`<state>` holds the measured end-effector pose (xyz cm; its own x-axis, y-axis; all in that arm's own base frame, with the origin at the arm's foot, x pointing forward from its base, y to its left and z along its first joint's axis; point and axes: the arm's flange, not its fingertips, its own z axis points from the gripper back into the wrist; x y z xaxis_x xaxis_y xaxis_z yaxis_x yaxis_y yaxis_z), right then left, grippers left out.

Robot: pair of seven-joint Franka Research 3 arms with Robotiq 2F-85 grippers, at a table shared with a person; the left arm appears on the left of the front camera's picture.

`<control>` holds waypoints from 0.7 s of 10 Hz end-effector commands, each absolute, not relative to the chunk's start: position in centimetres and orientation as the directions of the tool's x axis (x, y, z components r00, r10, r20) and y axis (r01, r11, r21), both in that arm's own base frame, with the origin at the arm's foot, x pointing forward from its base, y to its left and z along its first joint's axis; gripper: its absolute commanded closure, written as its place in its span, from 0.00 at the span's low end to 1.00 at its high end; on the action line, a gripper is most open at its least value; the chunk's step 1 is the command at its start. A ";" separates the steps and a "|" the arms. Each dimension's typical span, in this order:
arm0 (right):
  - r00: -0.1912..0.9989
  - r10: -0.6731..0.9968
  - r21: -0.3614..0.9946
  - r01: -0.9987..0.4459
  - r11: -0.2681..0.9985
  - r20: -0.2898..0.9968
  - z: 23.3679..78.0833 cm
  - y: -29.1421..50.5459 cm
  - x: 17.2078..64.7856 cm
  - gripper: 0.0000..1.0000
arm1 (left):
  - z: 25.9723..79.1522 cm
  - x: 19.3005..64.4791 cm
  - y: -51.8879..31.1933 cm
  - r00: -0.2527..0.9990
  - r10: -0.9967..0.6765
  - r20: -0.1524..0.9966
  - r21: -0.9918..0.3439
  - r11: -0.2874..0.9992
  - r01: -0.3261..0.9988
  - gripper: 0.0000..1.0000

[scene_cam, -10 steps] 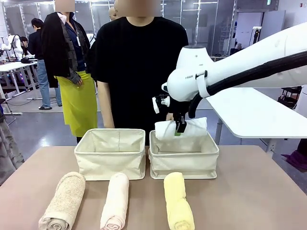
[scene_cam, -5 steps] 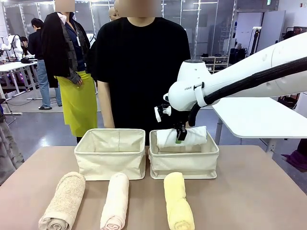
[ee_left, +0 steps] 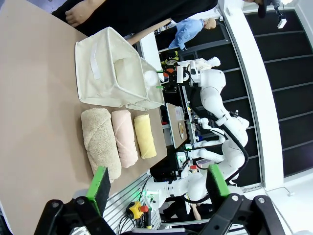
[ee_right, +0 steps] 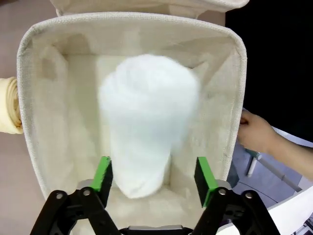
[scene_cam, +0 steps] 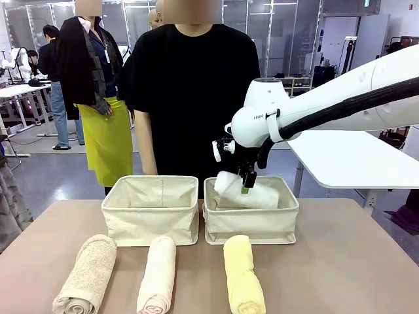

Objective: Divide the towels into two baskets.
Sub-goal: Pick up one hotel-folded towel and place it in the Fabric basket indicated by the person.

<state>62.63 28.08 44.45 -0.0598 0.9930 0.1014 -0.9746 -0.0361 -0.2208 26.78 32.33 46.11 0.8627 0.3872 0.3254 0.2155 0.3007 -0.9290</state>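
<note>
Drop step: white towel (ee_right: 146, 112) loose in basket (ee_right: 132, 17) just under right gripper (ee_right: 152, 174), jaws apart. Next: lift clear, fetch yellow towel (scene_cam: 242, 275).

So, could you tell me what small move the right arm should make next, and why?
Probably lift straight up, clear of the right basket: the right jaws stand open above the white towel, which is still falling into it, and the yellow towel waits on the table.
</note>
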 end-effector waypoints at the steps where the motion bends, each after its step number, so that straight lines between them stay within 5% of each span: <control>1: -0.090 0.991 -0.226 -0.972 -0.066 0.100 44.4 28.0 62.6 0.00 | 46.3 26.5 32.5 0.858 0.391 0.333 -0.928 0.297 0.225 0.00; 7: -0.060 0.993 -0.221 -0.975 -0.036 0.102 44.5 28.1 62.6 0.00 | 46.3 26.5 32.5 0.858 0.391 0.333 -0.928 0.297 0.225 0.00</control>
<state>62.73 27.92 44.52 -0.0569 0.9927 0.1064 -0.9743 -0.0319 -0.2230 26.78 32.33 46.11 0.8626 0.3872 0.3254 0.2155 0.3007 -0.9290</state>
